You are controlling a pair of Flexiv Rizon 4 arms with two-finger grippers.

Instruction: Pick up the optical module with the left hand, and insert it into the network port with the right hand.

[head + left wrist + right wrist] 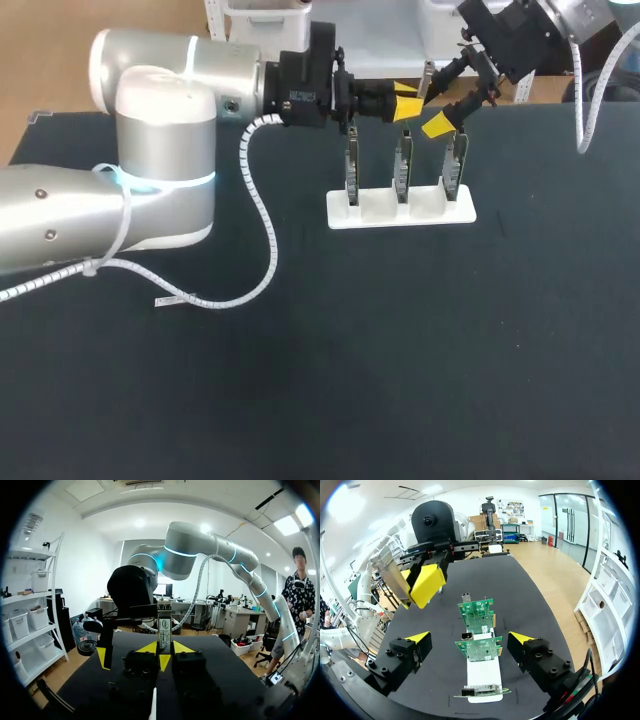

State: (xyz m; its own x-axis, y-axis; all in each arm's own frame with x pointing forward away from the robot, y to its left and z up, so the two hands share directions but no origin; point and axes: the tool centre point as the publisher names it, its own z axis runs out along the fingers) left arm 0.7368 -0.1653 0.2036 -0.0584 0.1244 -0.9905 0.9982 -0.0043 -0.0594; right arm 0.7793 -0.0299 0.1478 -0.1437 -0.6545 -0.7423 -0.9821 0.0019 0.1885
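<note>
Optical module (164, 625): silver, being pinched between the yellow tips of the left gripper (164, 652), which is holding it in the air above the dark table (400, 350), near the circuit cards (403, 165). Cards: three, standing on edge in a white stand (400, 212), each carrying a metal network port (465, 635) at one end. Right gripper (469, 640): hanging close beside the left one, fingers spread wide and gripping nothing, with the cards lying ahead of it.
</note>
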